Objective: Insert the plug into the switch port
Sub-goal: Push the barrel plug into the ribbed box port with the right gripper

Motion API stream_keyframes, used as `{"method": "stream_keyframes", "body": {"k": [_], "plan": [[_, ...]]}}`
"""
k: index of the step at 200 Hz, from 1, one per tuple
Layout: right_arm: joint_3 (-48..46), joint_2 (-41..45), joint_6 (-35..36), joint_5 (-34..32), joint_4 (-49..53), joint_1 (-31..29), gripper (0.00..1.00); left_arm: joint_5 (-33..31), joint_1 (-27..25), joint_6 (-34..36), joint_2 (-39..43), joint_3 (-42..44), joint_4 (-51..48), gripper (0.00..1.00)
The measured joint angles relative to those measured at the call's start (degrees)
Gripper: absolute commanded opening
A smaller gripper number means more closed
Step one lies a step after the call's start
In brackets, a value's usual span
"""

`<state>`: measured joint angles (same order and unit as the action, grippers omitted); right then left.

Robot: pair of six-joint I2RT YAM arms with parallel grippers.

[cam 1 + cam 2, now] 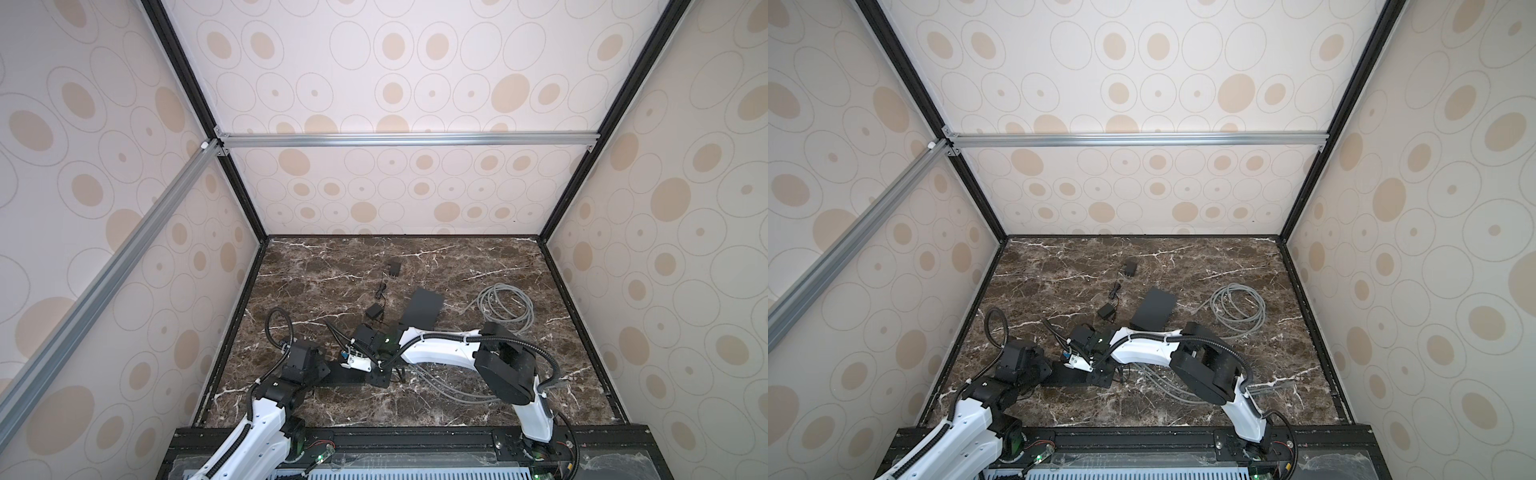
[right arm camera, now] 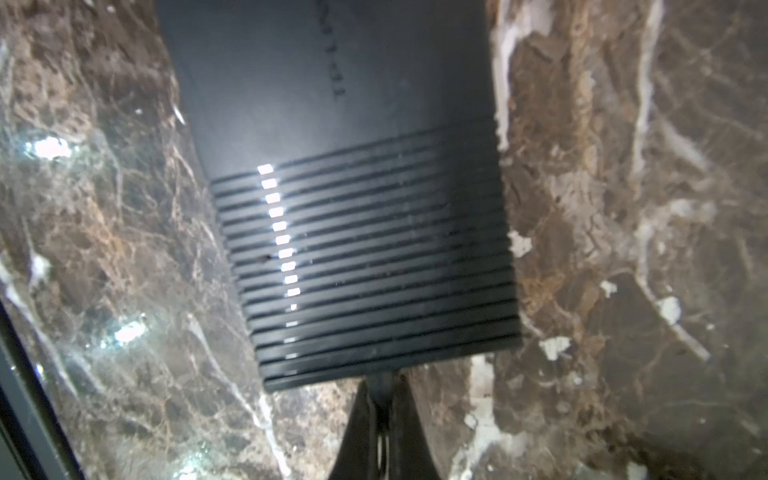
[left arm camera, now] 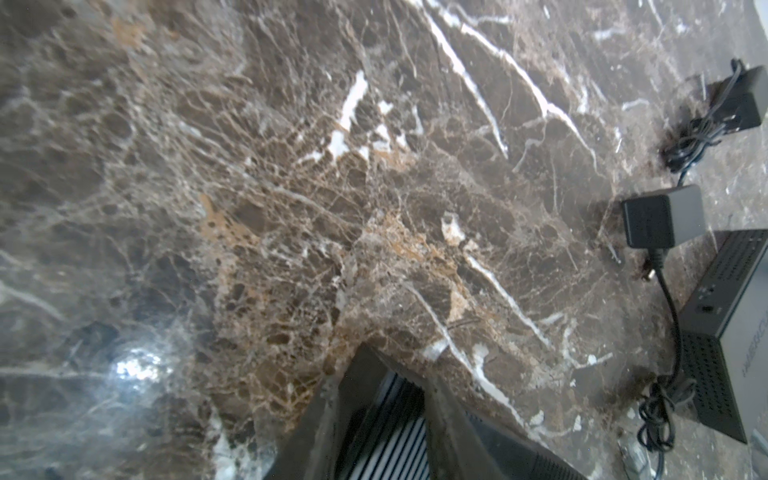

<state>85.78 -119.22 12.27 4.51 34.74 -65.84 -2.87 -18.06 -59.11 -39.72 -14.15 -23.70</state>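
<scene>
With the right gripper [image 2: 380, 409] closed on the thin plug [image 2: 383, 380] at the near edge of the network switch [image 2: 353, 199] on the bench [image 2: 623, 208], and left gripper [image 3: 384, 411] part-open holding nothing, misalignment could jam the plug or shove the unbraced switch.

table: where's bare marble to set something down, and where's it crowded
Free: the far strip of the table along the back wall, and the left side between the left wall and the adapters. Crowded: mid-table, around the black switch, coiled grey cable and both arms.
</scene>
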Motion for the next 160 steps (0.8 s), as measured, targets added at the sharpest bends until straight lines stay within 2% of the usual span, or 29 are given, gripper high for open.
{"method": "stream_keyframes", "body": {"k": [105, 160], "plan": [[5.5, -3.0, -0.7, -0.3, 4.2, 0.3, 0.02, -1.8, 0.0, 0.0, 0.3, 0.4, 0.5, 0.35], [-5.1, 2.4, -1.1, -2.5, -6.8, 0.3, 0.05, -0.6, -0.4, -0.3, 1.2, 0.9, 0.7, 0.35]]}}
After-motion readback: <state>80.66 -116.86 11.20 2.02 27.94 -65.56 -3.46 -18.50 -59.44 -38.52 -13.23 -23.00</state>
